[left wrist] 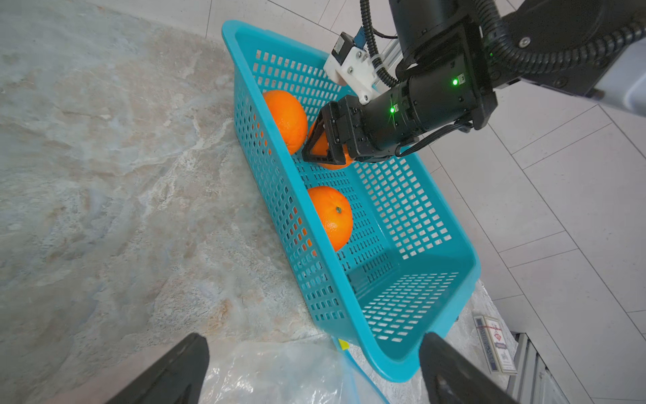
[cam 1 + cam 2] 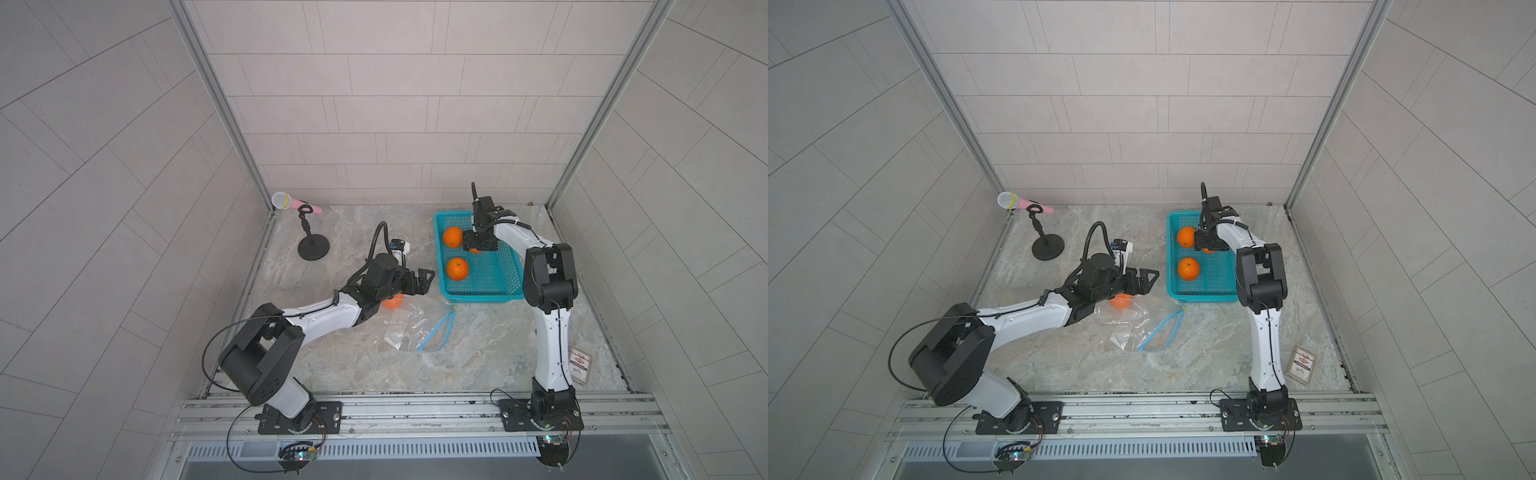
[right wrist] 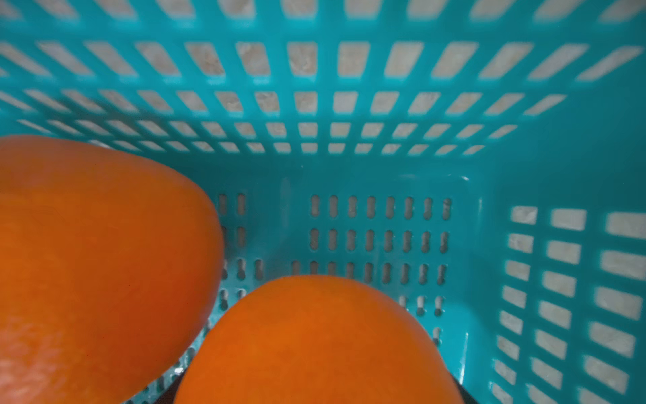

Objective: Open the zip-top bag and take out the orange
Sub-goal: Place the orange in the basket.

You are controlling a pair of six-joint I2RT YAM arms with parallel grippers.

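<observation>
The clear zip-top bag (image 2: pixel 409 328) (image 2: pixel 1133 324) lies crumpled on the marble table. Its light-blue zip strip (image 2: pixel 437 332) is parted into a loop with a yellow tip (image 1: pixel 343 344). An orange (image 2: pixel 392 302) shows at the bag's far corner, mostly hidden under my left wrist. My left gripper (image 2: pixel 426 282) (image 1: pixel 313 339) hangs open over the bag (image 1: pixel 272 374), beside the basket and holding nothing. My right gripper (image 2: pixel 478 247) (image 1: pixel 323 154) reaches down inside the teal basket (image 2: pixel 440 257), shut on another orange (image 3: pixel 314 342) (image 1: pixel 335 164).
Two more oranges (image 2: pixel 453 237) (image 2: pixel 457 269) lie in the basket (image 1: pixel 230 42). A pink microphone (image 2: pixel 297 202) on a black stand (image 2: pixel 313 248) is at the back left. A card pack (image 2: pixel 579 363) lies beside the right arm near the right wall.
</observation>
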